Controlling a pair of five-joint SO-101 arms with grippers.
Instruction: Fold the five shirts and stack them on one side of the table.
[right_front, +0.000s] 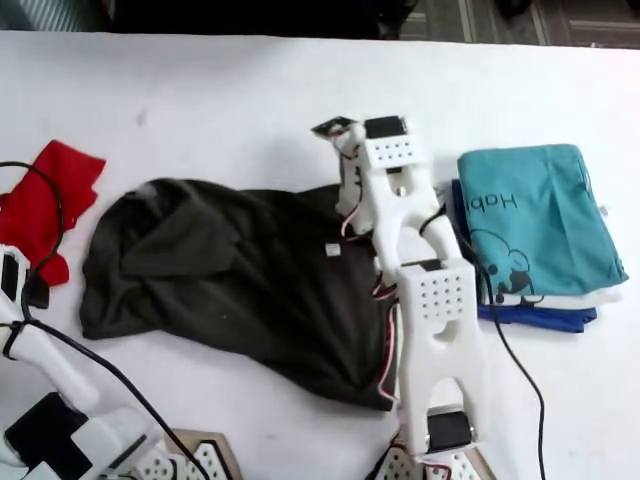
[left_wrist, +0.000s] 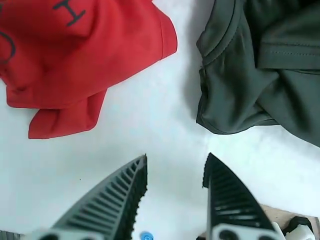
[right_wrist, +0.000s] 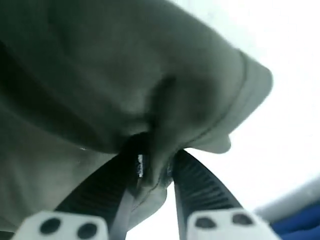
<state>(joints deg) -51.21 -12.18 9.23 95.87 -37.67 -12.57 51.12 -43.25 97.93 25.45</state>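
The dark shirt (right_front: 240, 280) lies crumpled in the middle of the table (right_front: 200, 90). My right gripper (right_wrist: 159, 162) pinches a fold of it near the hem. Its two fingers are almost closed, with the cloth squeezed between them. My right arm (right_front: 435, 300) leans over that same end of the shirt.

Just beside that arm, on the side away from the dark shirt, sits a folded pile. A teal shirt (right_front: 535, 215) is on top, a white shirt (right_front: 600, 295) is under it, and a blue shirt (right_front: 535, 318) is at the bottom.

My left gripper (left_wrist: 175, 182) is wide open and holds nothing. It hangs over bare table. In front of it, a bunched-up red shirt (left_wrist: 85, 55) lies to one side. The dark shirt's rumpled end lies to the other side. These two shirts are near each other but do not touch.
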